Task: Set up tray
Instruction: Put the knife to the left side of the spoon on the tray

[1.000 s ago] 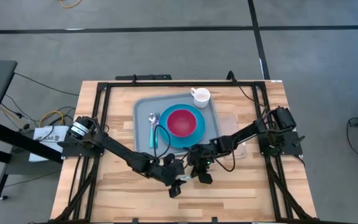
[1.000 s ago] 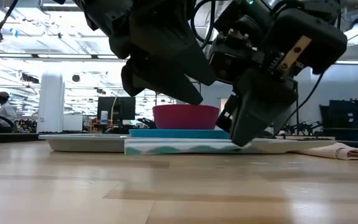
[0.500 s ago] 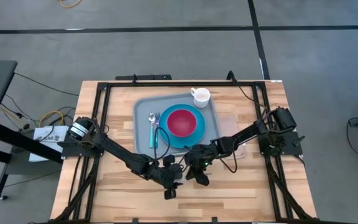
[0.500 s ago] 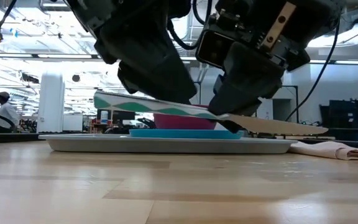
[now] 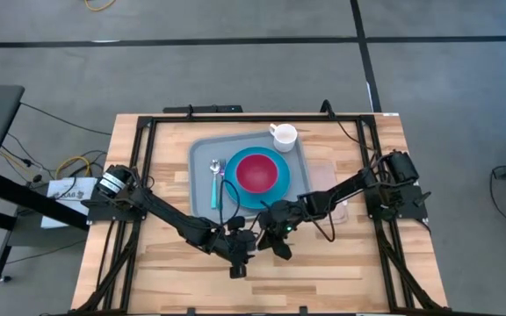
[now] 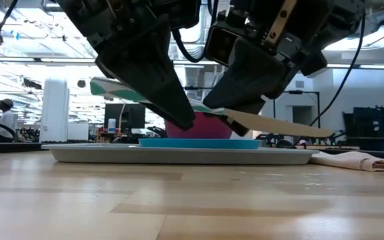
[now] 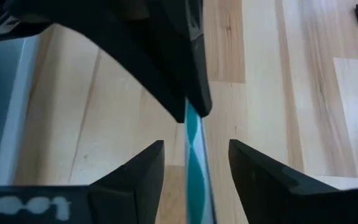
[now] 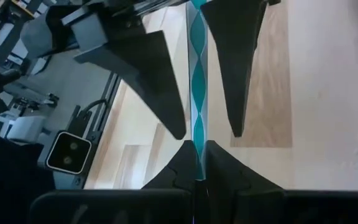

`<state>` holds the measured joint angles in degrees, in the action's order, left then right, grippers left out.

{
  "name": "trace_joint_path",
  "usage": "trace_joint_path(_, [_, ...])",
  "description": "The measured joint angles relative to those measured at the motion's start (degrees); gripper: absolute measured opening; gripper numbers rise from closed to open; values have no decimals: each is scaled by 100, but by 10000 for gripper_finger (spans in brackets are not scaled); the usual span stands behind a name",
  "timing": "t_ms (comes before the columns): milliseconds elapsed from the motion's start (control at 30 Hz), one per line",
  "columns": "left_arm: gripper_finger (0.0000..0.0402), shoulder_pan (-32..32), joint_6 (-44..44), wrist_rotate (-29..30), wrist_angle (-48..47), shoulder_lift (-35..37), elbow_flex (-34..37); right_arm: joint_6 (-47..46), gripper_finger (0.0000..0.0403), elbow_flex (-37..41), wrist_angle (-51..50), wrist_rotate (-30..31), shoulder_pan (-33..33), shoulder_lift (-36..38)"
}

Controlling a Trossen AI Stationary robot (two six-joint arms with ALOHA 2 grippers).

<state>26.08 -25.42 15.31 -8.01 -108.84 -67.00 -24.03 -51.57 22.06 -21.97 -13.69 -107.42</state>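
Note:
The grey-blue tray (image 5: 202,175) lies flat on the table and holds a blue plate with a red bowl (image 5: 257,171), a white cup (image 5: 284,136) and cutlery (image 5: 217,183). Near its near rim both grippers meet at a thin flat mat (image 6: 279,124) with a teal wavy edge (image 8: 198,81). My right gripper (image 8: 197,148) is shut on that mat. My left gripper (image 7: 194,146) is open, one finger on either side of the mat's edge (image 7: 195,163), apart from it in the left wrist view. The mat is clear of the table and tilted. My right gripper pinches the mat's teal-patterned edge (image 8: 197,134) between its two fingers, across the thin edge. The mat is lifted clear of the table and tilted, its teal end (image 6: 112,89) high and its beige end (image 6: 312,130) lower, above the tray's near rim (image 6: 179,157).
A beige folded napkin (image 5: 325,180) lies on the table right of the tray, also seen as a beige napkin (image 6: 362,160) in the low view. Bare wood (image 5: 174,281) stretches along the near edge. Black frame rails (image 5: 143,158) run along both sides.
The mat was held just above the table at the tray's near rim; it has been lifted higher and tipped, its teal end rising higher than the beige end. My right gripper rose with it and drifted slightly toward the table's left.

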Motion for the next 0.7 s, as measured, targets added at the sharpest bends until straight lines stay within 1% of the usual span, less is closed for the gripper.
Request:
trace_joint_path(133, [140, -4, -65, -2, 69, -2, 0, 0, 13, 0, -49, -1, -9, 0])
trace_joint_path(233, [113, -4, -60, -6, 247, -2, 0, 0, 13, 0, -49, -1, -9, 0])
trace_joint_path(400, [64, -53, -216, -2, 271, -2, 0, 0, 14, 0, -38, -11, -16, 0])
trace_joint_path(533, [20, -59, -648, -55, 274, -2, 0, 0, 32, 0, -39, -50, -16, 0])
trace_joint_path(633, [17, -47, -1210, -88, 293, -2, 0, 0, 52, 0, -34, -75, -16, 2])
trace_joint_path(700, [17, -2, -1664, -31, 299, -2, 0, 0, 61, 0, -78, -215, 7, 46])
